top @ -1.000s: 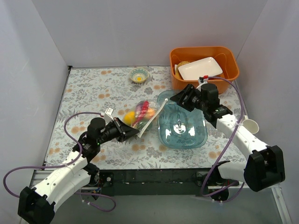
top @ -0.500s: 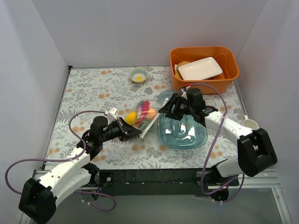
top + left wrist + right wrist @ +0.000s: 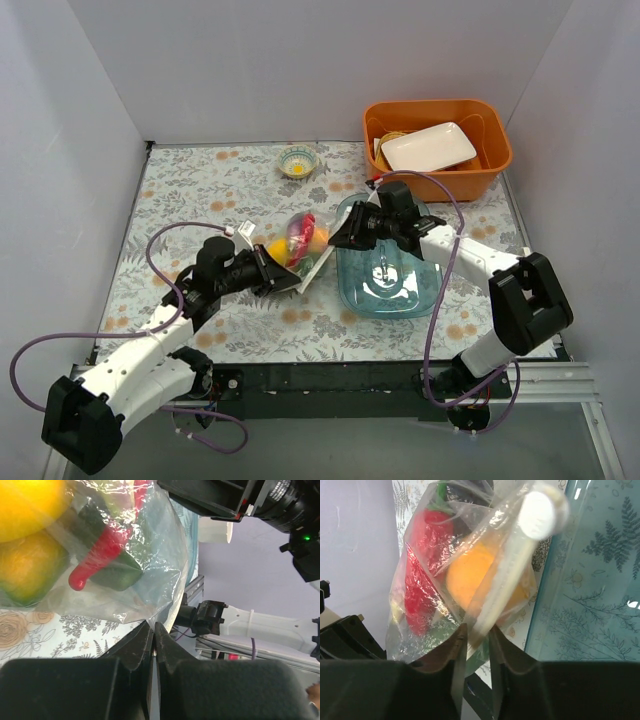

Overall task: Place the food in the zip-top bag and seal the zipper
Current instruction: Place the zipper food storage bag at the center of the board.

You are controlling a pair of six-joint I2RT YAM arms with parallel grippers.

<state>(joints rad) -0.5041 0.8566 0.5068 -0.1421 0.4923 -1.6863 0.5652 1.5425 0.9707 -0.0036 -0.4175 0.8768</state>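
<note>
Left gripper [image 3: 289, 285] [image 3: 152, 630]: one, at the bag's 7 o'clock, clenched on its lower corner.
Bag [image 3: 300, 245] [image 3: 150, 545] [image 3: 420, 620]: one, clear and crinkled, near the middle of the table [image 3: 190, 190], held between both grippers.
Food: all inside the bag. Six pieces can be told apart: one lemon [image 3: 30, 497], one mango [image 3: 30, 572], one orange, one chilli [image 3: 100, 555], one dark green piece [image 3: 117, 575], one purple eggplant.
Bowl [image 3: 298, 160]: one, at the bag's 12 o'clock, well apart.
Zipper [image 3: 505, 590]: one whitish strip along the bag's 3 o'clock edge.
Right gripper [image 3: 335, 238] [image 3: 476, 630]: one, grasping the zipper.
Tray [image 3: 425, 295]: one, blue, just beside the bag at 3 o'clock.
Bin [image 3: 495, 135]: one, orange, at the bag's 1 o'clock, holding one white plate [image 3: 428, 147].
</note>
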